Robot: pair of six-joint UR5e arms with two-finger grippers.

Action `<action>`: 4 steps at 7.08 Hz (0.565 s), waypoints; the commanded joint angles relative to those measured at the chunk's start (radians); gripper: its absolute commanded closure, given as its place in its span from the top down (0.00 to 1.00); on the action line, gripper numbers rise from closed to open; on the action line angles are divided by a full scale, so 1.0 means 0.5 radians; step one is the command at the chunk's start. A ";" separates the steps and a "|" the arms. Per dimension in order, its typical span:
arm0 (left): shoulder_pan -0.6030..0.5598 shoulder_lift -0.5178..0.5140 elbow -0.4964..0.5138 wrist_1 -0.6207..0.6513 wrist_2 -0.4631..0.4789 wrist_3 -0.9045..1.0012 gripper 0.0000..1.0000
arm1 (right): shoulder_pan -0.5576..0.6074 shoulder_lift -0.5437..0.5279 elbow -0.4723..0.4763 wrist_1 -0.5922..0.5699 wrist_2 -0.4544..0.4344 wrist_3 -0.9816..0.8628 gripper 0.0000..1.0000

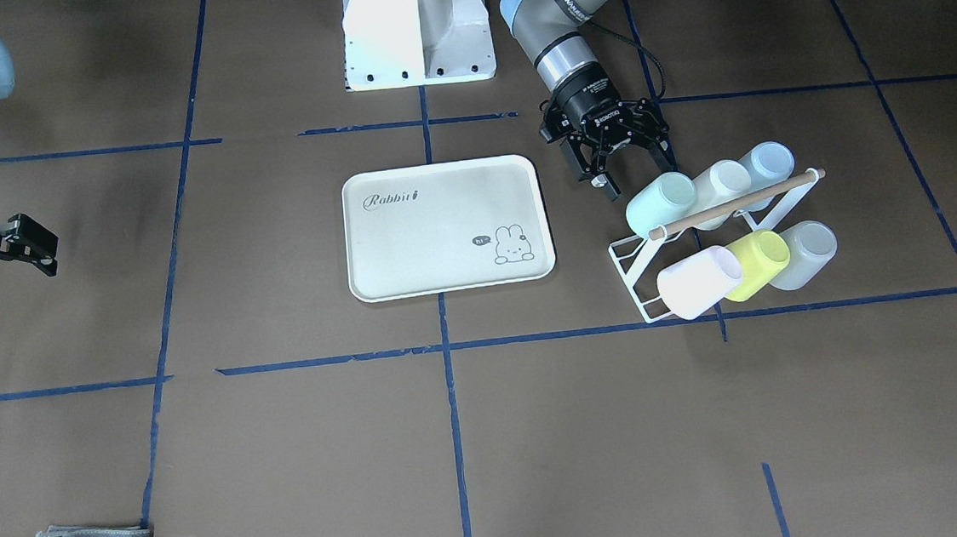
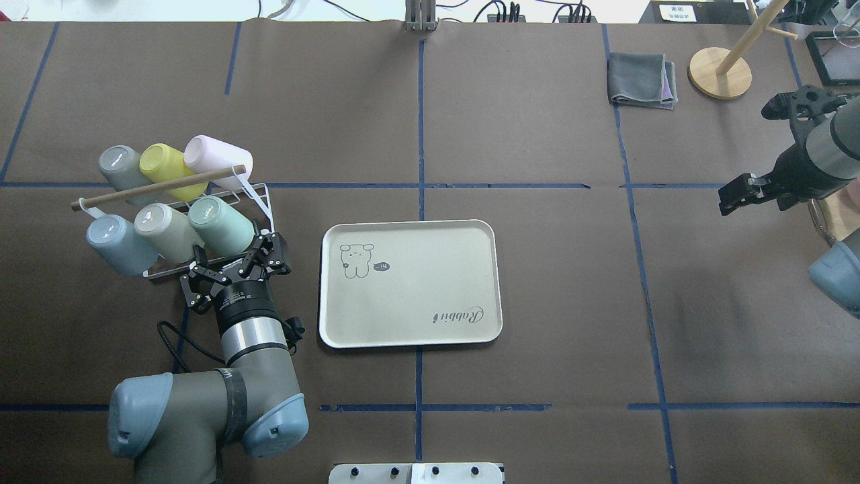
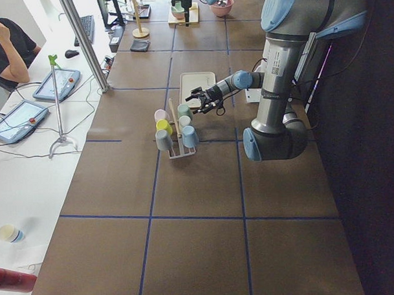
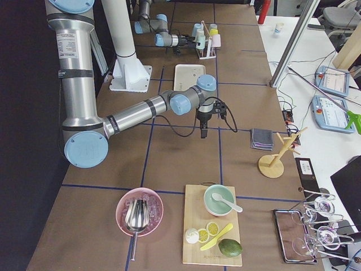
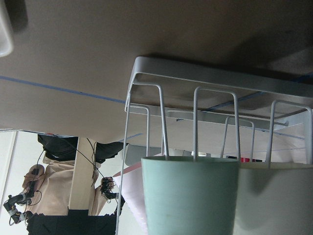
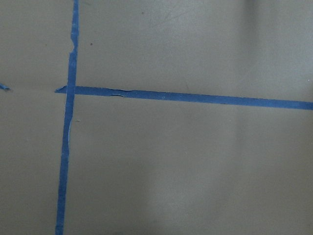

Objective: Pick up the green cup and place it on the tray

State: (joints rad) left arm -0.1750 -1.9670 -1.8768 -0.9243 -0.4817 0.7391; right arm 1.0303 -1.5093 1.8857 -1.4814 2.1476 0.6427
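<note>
Closest to the left wrist camera, the green cup (image 5: 189,196), a small, plain, handleless tumbler of pale mint-green plastic, sits inverted on the prongs of a white wire rack (image 5: 205,73). Its mouth faces the rack's base and its rounded closed end is raised. Its long axis leans off vertical, as the overhead view shows. The rack stands toward the bench's left end. There the cup occupies the row on the robot-edge side of a wooden rod (image 2: 158,187), at the end nearest the cream rectangular plastic tray (image 2: 410,323), with a beige cup (image 2: 164,232) just beside it. The tray, marked with "Rabbit" script and a bunny drawing, lies flat at mid-bench, apart from the cup. The left hand (image 1: 636,172) hangs with fingers spread apart just beside the cup, on its robot-edge side, clamped on nothing. The right hand (image 2: 736,196) hovers over bare bench toward the right end; its fingers are spread apart.
</note>
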 commanded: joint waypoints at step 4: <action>-0.055 -0.002 0.121 -0.004 0.000 0.010 1.00 | 0.010 0.000 -0.001 0.002 0.000 0.000 1.00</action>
State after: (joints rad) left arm -0.1960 -1.9676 -1.8288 -0.9260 -0.4817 0.7409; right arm 1.0348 -1.5094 1.8853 -1.4812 2.1476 0.6427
